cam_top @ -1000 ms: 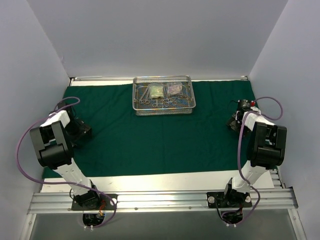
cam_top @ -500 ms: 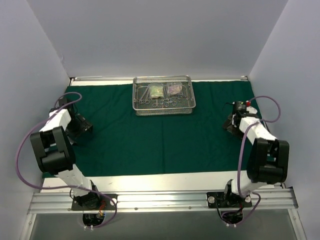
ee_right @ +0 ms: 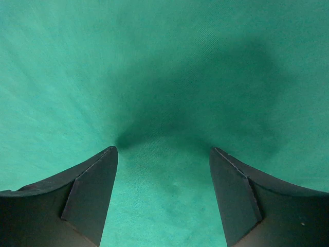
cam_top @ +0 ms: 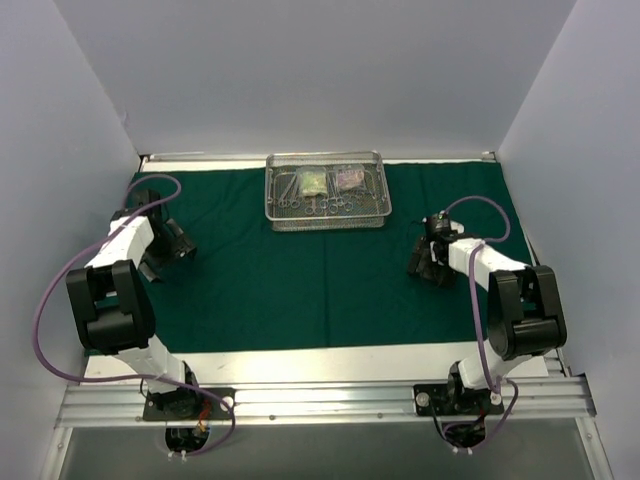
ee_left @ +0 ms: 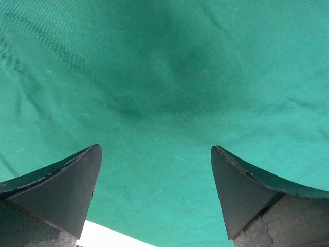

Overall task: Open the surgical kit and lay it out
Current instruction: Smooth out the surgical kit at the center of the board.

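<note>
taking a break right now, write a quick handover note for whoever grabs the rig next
Left gripper: jaws open, empty, down close to the left side of the green cloth wrap.
Right gripper: jaws open, empty, down close to the cloth's right side.
Things: the wire-mesh tray sits at the far middle of the cloth; the clamps and two clear pouches lie inside it.
Wrap: already lying flat.
Left: nothing is out of the tray yet; lift out the clamps and pouches and lay them on the cloth.
</note>
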### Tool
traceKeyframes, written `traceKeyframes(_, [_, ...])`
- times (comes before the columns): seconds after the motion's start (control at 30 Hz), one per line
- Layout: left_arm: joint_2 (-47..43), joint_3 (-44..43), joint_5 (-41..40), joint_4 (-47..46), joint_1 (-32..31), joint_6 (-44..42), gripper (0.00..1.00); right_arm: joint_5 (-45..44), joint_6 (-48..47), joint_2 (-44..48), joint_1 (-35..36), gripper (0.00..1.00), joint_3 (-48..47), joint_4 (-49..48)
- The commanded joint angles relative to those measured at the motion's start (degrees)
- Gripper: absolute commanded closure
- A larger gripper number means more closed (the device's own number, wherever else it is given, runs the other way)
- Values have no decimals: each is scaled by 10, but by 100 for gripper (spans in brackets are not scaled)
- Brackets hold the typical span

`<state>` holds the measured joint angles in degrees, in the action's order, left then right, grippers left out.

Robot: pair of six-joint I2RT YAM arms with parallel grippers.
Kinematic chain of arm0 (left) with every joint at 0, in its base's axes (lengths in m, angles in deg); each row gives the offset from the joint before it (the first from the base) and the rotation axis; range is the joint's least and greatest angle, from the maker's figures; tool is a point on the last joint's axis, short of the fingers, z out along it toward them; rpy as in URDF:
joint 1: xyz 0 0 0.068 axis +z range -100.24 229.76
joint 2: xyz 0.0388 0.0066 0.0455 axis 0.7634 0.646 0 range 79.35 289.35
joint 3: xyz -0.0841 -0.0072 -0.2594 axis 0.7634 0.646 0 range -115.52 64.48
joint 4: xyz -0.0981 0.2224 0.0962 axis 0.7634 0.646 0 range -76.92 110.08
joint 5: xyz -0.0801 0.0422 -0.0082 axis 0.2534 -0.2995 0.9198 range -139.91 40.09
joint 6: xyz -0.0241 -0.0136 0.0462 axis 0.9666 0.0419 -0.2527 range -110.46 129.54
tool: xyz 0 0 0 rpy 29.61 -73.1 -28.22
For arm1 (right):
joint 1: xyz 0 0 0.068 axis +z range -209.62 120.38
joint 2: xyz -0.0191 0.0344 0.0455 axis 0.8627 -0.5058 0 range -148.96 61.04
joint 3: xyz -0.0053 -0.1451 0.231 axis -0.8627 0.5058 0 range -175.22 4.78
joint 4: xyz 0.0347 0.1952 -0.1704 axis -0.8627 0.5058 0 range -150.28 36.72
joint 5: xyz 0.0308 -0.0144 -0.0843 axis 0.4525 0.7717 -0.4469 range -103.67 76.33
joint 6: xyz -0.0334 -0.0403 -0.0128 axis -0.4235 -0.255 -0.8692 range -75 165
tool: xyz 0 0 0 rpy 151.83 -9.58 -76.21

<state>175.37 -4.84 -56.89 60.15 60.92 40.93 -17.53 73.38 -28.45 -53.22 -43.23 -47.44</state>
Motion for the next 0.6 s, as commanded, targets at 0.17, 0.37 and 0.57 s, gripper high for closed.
traceKeyframes(0.17, [42,30,-13,-27,-8,-9,3,14,5,-35,24,32,48,21])
traceKeyframes(0.37, [60,48,-17,-22,3,-2,3,7,34,-24,27,32,62,66])
traceKeyframes(0.57, [60,53,-24,-14,31,4,3,-19,73,8,27,32,67,116])
